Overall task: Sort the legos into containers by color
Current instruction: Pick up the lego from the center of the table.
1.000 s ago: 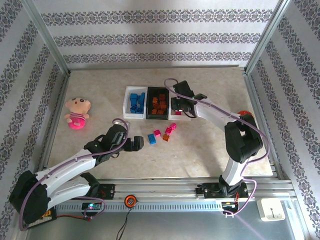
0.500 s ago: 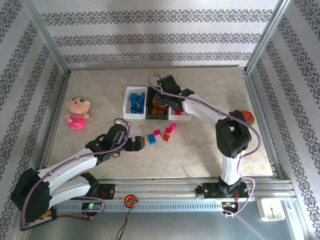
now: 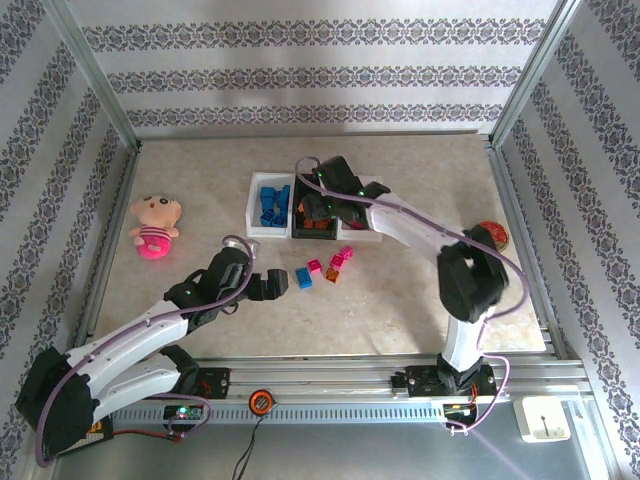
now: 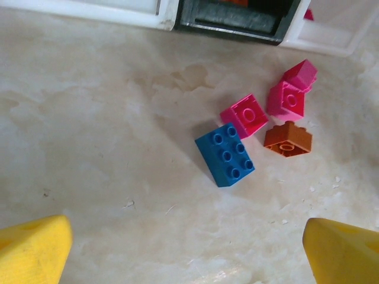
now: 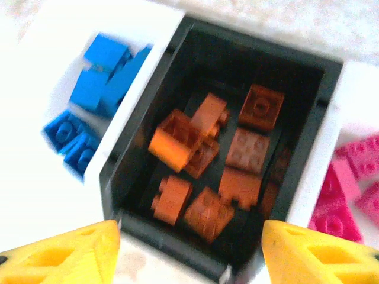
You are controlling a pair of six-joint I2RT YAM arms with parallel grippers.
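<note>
Three trays stand side by side: a white tray (image 3: pixel 254 208) holding blue legos (image 5: pixel 98 83), a black tray (image 3: pixel 296 222) holding several orange legos (image 5: pixel 249 151), and a white tray (image 3: pixel 368 237) holding pink legos (image 5: pixel 349 183). My right gripper (image 3: pixel 315 207) hovers open over the black tray (image 5: pixel 125 151), its yellow fingers (image 5: pixel 65 254) wide apart with nothing between them. A bright orange brick (image 5: pixel 174 139) lies tilted on the others. Loose on the table are a blue brick (image 4: pixel 225 155), three pink bricks (image 4: pixel 244 114) and an orange brick (image 4: pixel 288 139). My left gripper (image 3: pixel 278 286) is open just short of them.
A pink plush doll (image 3: pixel 153 228) lies at the left of the table. A red tin (image 3: pixel 492 234) sits by the right rail. Patterned walls and metal frame posts enclose the table on three sides.
My right gripper swung left from the right white tray to over the black tray, and its jaws opened. The left arm barely moved.
</note>
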